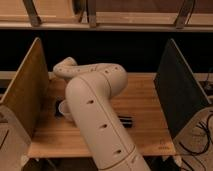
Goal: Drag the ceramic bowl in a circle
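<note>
The ceramic bowl [63,107] is a small pale bowl on the left part of the wooden table [145,107]. Only its left rim shows from behind my white arm [92,107]. The arm rises from the bottom of the view, bends at the middle and reaches left and down toward the bowl. My gripper is hidden behind the arm, close to the bowl, and it is shut. Whether it holds the bowl's rim is hidden. A dark patch [58,111] sits right beside the bowl.
A tan wooden panel [27,90] walls the table's left side and a dark panel [177,92] walls the right. A small black object [125,121] lies on the table just right of the arm. Shelving runs along the back.
</note>
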`<state>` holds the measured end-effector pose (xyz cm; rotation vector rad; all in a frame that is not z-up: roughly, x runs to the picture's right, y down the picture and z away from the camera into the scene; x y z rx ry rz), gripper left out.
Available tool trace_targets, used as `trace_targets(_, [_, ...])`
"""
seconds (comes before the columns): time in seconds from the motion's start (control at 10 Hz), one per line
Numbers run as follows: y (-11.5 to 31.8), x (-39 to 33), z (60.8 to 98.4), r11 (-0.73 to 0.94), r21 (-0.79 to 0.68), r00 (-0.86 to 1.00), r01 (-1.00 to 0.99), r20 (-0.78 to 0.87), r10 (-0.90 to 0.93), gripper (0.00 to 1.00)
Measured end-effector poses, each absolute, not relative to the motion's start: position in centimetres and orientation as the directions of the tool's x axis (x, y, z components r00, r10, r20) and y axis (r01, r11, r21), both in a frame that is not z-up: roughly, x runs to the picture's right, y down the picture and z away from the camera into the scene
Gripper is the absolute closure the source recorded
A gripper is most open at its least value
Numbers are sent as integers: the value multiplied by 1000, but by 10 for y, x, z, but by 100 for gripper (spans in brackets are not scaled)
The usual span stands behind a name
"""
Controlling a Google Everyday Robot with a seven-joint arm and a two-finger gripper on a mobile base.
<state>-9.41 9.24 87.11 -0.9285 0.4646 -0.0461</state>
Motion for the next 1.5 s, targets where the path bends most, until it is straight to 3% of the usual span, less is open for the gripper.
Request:
trace_targets(0.5, [78, -37, 825, 637, -726, 816, -260, -518, -258, 100])
trace_targets(0.7, [61, -17, 829, 668, -683, 789, -294, -568, -234, 100])
trace_targets(1.0, [41, -9, 867, 715, -639, 800, -284, -569, -190, 99])
trace_targets(1.1, [39, -13, 876, 719, -637, 813, -278, -555, -177, 95])
trace_targets(1.5, [56, -60, 888, 698, -681, 878, -220, -450, -163, 57])
